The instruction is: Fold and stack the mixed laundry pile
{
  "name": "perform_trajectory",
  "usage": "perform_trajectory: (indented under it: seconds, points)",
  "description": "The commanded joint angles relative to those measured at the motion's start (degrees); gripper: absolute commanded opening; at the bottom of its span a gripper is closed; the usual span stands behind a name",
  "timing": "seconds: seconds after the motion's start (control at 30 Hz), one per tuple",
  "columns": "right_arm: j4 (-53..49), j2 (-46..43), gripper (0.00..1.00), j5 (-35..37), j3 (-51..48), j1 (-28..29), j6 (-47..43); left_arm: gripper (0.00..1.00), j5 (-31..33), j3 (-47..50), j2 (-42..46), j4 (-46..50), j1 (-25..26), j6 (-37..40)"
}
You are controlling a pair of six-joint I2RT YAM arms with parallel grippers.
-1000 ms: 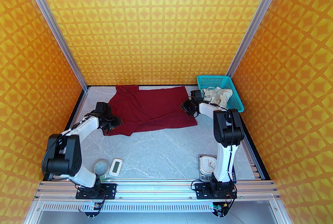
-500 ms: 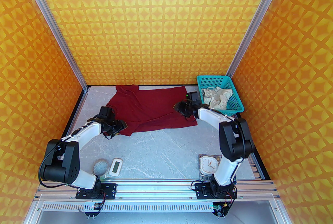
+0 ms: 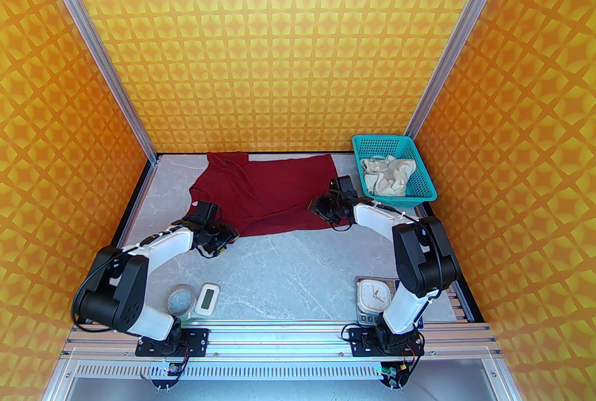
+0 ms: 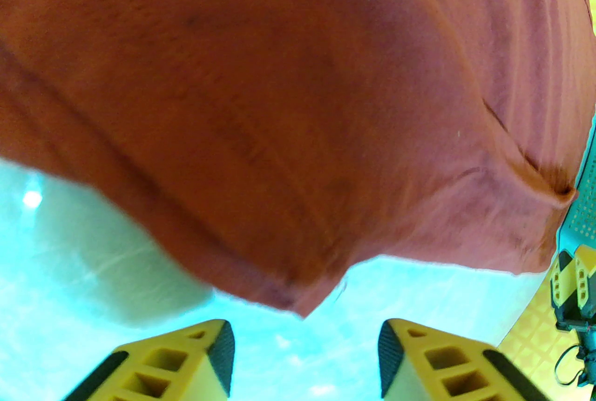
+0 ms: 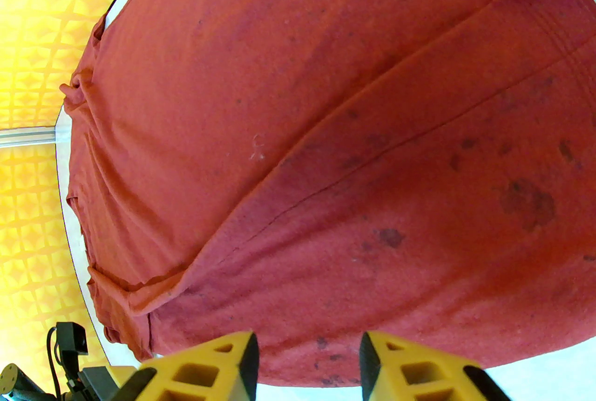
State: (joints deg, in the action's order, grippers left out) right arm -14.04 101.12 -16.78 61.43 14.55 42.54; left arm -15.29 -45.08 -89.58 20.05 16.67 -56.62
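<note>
The dark red shirt (image 3: 274, 192) lies spread on the back half of the table, a diagonal crease running across it. My left gripper (image 3: 226, 240) stands open at its near left corner; in the left wrist view that corner (image 4: 302, 306) points into the gap between the yellow fingers (image 4: 205, 357). My right gripper (image 3: 319, 209) hangs open over the shirt's near right part, with red cloth (image 5: 326, 157) just ahead of its fingers (image 5: 233, 362). The cream-white shorts (image 3: 389, 175) lie crumpled in the basket.
The teal mesh basket (image 3: 421, 187) stands at the back right corner. Near the front edge sit a white clock on a scale (image 3: 372, 294), a white timer (image 3: 207, 299) and a round grey disc (image 3: 180, 299). Patterned walls close in three sides.
The left gripper slid right and nearer along the shirt's near left edge, and that corner has stayed where it was. The right gripper moved slightly left over the shirt's right part.
</note>
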Motion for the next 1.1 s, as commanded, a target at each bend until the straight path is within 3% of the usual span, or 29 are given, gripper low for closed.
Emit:
perform_trajectory:
  seconds: [0.0, 0.1, 0.23, 0.37, 0.9, 1.07]
  points:
    - [0.75, -1.5, 0.41, -1.42, -0.43, -0.13, -1.27, 0.46, 2.61, -1.41, -2.0, -3.87, 0.42, -1.72]
    - [0.95, -1.56, 0.41, -1.66, -0.77, -0.09, -1.24, 0.38, 3.07, -2.02, -3.71, -5.53, 0.41, -2.18]
    - [0.87, -1.85, 0.41, -1.86, -0.73, -0.14, -1.24, 0.15, 4.08, -2.09, -3.82, -6.6, 0.74, -3.01]
    - [0.78, -2.32, 0.41, -1.7, -0.64, -0.18, -1.32, 0.0, 6.12, -2.21, -2.96, -6.37, 0.74, -1.93]
    - [-0.46, -2.34, 0.41, -2.39, 0.25, -0.13, -1.46, 0.0, 7.52, -10.88, -1.64, 3.81, 0.74, 3.13]
    - [-0.82, -2.33, 0.41, -2.35, 0.18, -0.13, -1.72, 0.0, 6.94, -9.04, -0.79, 3.66, 0.83, 2.57]
